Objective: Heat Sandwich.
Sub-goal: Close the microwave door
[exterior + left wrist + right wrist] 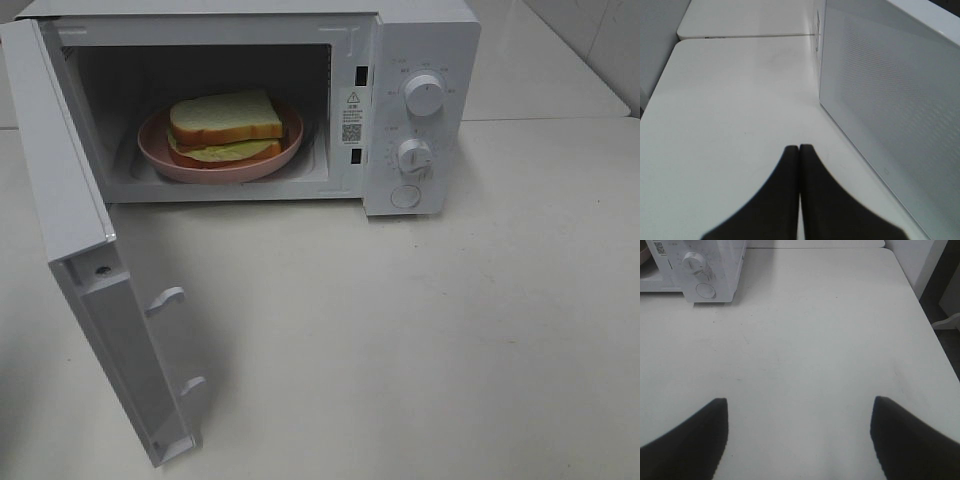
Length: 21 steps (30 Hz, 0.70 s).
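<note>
Currently the sandwich [225, 122] sits on the pink plate [150, 147] inside the microwave [425, 40], roughly centred in the cavity, with the plate wholly past the sill. Door [60, 160] hangs wide open, swung out on the left side of the high view; two latch hooks [166, 298] show on its inner face. Neither arm shows from the high camera.

Left gripper [799, 149]: fingers pressed together, nothing between them, low over the table [450, 320]. It is just beside a white dotted panel [890, 100], which I take for the door's outer face. No contact visible.

Right gripper [800, 402]: jaws wide, empty, over bare table and well apart from the control panel. Lower knob [692, 261] is in its sight.

Judgement: loading looks done, so the step in hand is shutting the door.
- Use the closed fingers as one blunt pad on the outer face.
- Push near the free edge, away from the hinge, so little force is needed.
- Follow the door's arc; a straight shove may let the tips skate along the smooth panel.
- Go slowly near the end, then press firmly so the hooks seat.
- Risk: the oven may skid on the table. The right arm is free to steady it.
</note>
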Available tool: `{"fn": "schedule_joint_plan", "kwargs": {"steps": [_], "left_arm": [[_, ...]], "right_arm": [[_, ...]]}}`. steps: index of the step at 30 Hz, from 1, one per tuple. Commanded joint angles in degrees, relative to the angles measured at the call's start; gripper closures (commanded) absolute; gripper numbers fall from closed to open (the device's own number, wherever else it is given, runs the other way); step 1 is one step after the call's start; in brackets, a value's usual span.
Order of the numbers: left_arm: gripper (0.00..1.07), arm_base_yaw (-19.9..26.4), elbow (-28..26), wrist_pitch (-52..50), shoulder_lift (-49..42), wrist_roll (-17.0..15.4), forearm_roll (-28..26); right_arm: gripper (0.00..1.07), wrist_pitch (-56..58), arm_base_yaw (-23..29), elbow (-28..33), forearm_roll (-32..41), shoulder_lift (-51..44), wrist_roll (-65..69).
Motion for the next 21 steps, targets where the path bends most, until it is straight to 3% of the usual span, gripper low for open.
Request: {"fn": "schedule_joint_plan", "kwargs": {"steps": [1, 11, 21], "left_arm": [[1.07, 0.0, 3.0, -10.1, 2.1, 1.8, -0.3], [1.07, 0.0, 10.4, -35.8, 11.1, 2.6, -0.3], [1.07, 0.0, 11.9, -53.3, 21.8, 1.1, 1.5]], "right_arm": [[0.32, -0.5, -0.4, 0.1, 0.2, -1.5, -0.2], [0.32, -0.5, -0.4, 0.1, 0.2, -1.5, -0.2], [0.32, -0.5, -0.4, 0.1, 0.2, -1.5, -0.2]]}}
